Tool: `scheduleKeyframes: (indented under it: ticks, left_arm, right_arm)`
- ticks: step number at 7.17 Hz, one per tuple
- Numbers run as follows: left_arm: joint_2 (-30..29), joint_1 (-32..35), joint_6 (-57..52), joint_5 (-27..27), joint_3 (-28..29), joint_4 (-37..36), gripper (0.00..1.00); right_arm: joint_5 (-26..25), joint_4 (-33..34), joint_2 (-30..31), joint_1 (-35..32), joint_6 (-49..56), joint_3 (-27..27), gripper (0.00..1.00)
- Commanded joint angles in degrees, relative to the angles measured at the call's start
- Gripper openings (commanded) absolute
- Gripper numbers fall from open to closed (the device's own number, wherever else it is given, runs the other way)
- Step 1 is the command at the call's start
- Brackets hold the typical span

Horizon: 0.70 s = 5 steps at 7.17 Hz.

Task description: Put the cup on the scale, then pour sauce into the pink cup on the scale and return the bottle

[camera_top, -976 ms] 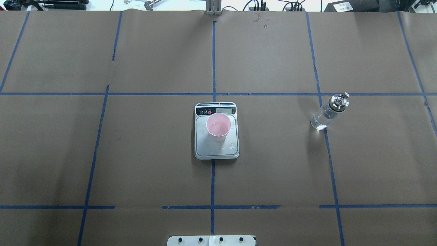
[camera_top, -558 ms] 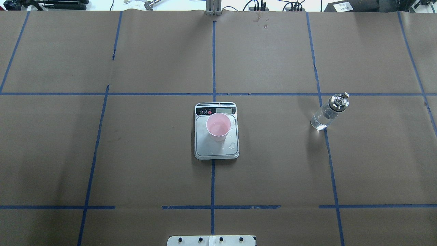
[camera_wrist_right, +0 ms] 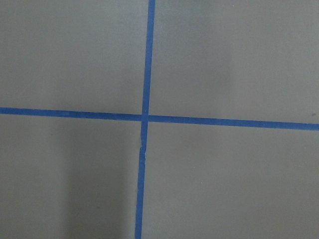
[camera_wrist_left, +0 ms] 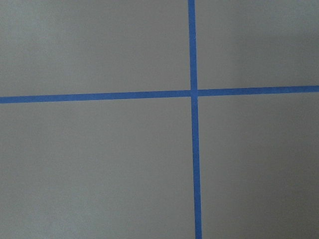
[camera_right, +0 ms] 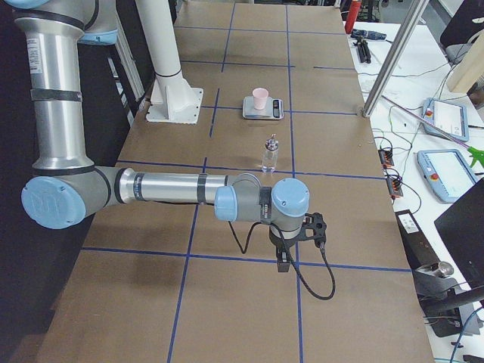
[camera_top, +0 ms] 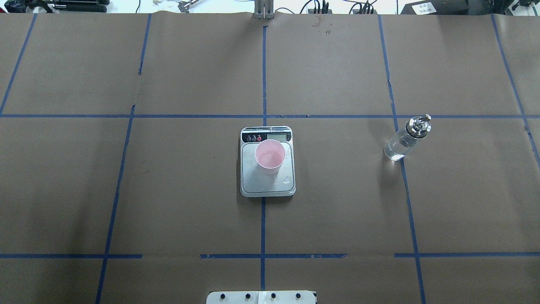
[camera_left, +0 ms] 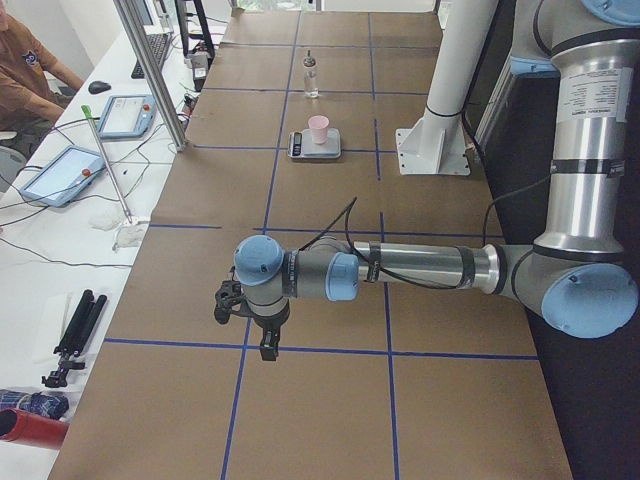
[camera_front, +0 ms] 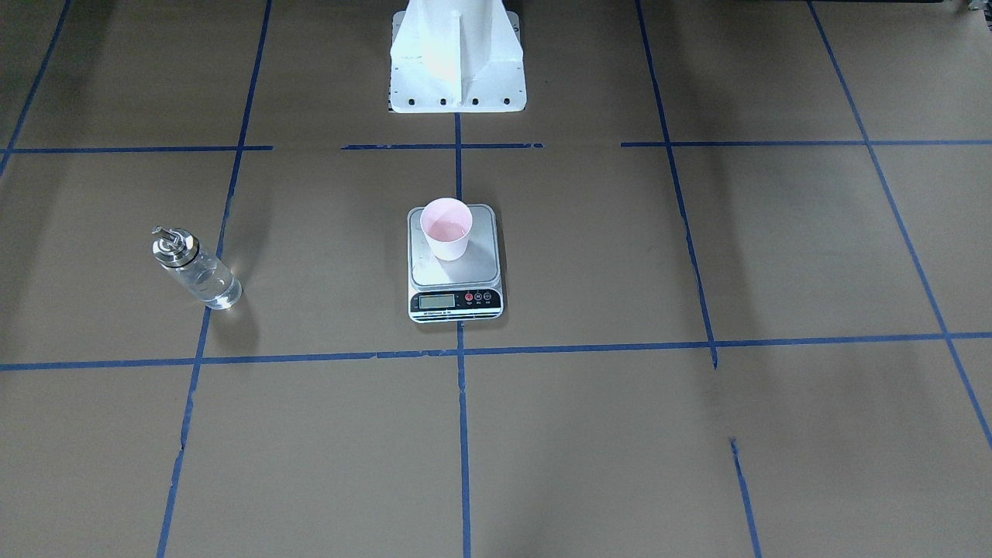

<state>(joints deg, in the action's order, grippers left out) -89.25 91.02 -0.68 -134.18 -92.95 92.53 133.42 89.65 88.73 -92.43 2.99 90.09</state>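
Observation:
The pink cup point(camera_top: 269, 157) stands upright on the silver platform of the scale point(camera_top: 249, 185) at the table's middle, also seen from across the table as the cup point(camera_front: 446, 229). A few clear droplets lie on the platform beside it. The glass bottle point(camera_top: 404, 141) with its silver spout stands upright on the table, well right of the scale, with clear sauce inside. Both arms hover far from these things, out over the table's two ends. The left gripper point(camera_left: 268, 346) and the right gripper point(camera_right: 283, 262) point down at the paper; I cannot tell whether they are open or shut.
Brown paper with a blue tape grid covers the table. The white robot pedestal point(camera_front: 457, 62) stands behind the scale. A side bench holds tablets point(camera_left: 58, 172), cables and a metal post point(camera_left: 150, 70). A person's arm point(camera_left: 30, 70) shows at that bench.

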Motion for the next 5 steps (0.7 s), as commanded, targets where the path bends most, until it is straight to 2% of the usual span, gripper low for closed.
scheduleKeyframes:
  ticks: [1,5]
  left_arm:
    - [-0.14,0.82,0.24,0.06,-0.12,1.25,1.00]
    - [-0.14,0.82,0.24,-0.02,-0.12,1.16,1.00]
  right_arm:
    - [0.00,0.00,-0.05,-0.03,0.00,0.08,1.00]
    - [0.88,0.00,0.04,0.06,0.00,0.00,1.00]
